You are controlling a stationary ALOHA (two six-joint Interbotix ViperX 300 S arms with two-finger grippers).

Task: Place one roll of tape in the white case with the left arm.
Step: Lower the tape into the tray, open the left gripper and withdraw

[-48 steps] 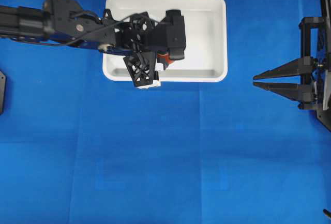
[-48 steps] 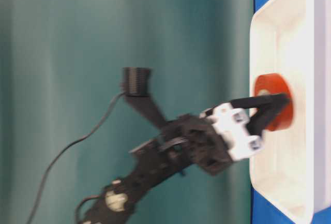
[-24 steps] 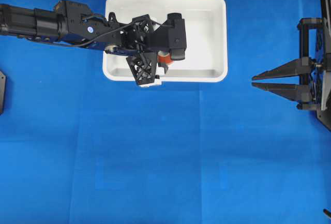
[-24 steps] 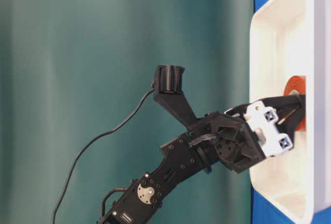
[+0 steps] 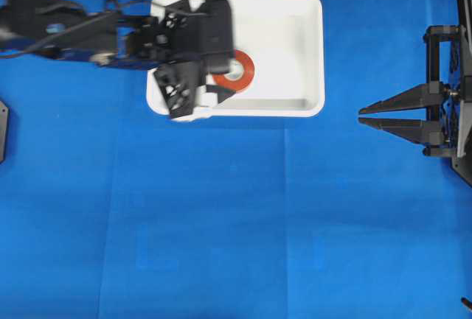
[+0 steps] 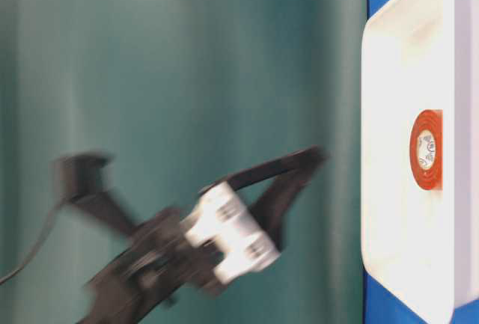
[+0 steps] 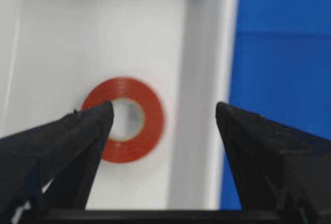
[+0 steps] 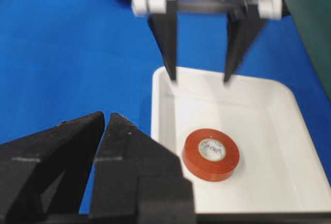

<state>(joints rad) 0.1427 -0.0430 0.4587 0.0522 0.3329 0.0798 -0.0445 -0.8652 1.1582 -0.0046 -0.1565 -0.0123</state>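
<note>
The orange-red roll of tape [image 5: 237,71] lies flat on the floor of the white case [image 5: 316,54], near its front wall, with nothing touching it. My left gripper [image 5: 220,76] hangs open and empty above the case's left part, blurred by motion. In the left wrist view the roll [image 7: 129,118] shows below the wide-apart fingers of the left gripper [image 7: 164,109]. The table-level view has that gripper [image 6: 303,167] well clear of the roll [image 6: 426,150]. My right gripper [image 5: 365,115] rests at the right edge, its prongs almost together with nothing between them.
Blue cloth [image 5: 236,223] covers the table around the case. A dark object [image 5: 2,131] sits at the far left edge. The right arm's black frame [image 5: 450,90] stands along the right edge.
The left gripper opened and let go of the roll, which now lies flat in the case. The gripper then rose. The right arm has not moved.
</note>
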